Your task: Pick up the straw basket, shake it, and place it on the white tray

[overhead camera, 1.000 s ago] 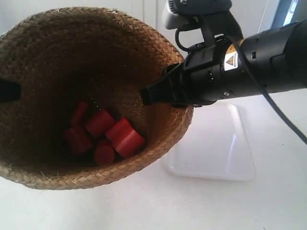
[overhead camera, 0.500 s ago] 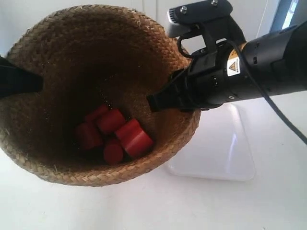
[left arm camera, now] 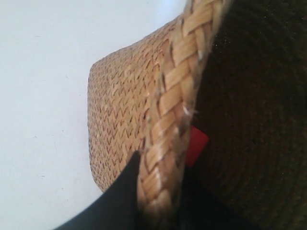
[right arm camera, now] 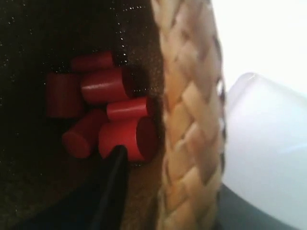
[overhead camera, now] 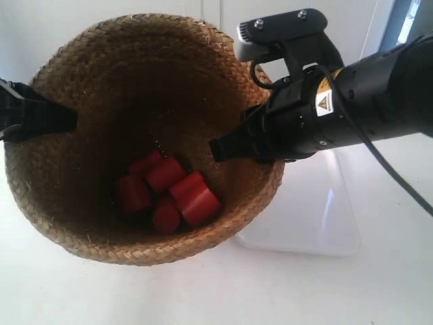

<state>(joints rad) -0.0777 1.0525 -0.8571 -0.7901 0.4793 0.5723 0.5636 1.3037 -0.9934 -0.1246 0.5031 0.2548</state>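
Left fingers (left arm camera: 123, 191) and right fingers (right arm camera: 108, 191) each pinch the rim of the large brown woven straw basket (overhead camera: 101, 81) — best moved together, level, onto the flat glossy white tray (overhead camera: 318, 223) beside it.

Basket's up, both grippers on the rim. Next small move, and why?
Probably shift the straw basket sideways toward the white tray, keeping both grips. The left gripper and right gripper each clamp its rim. In the exterior view the basket overlaps only the tray's edge, so it looks not yet centred for lowering.
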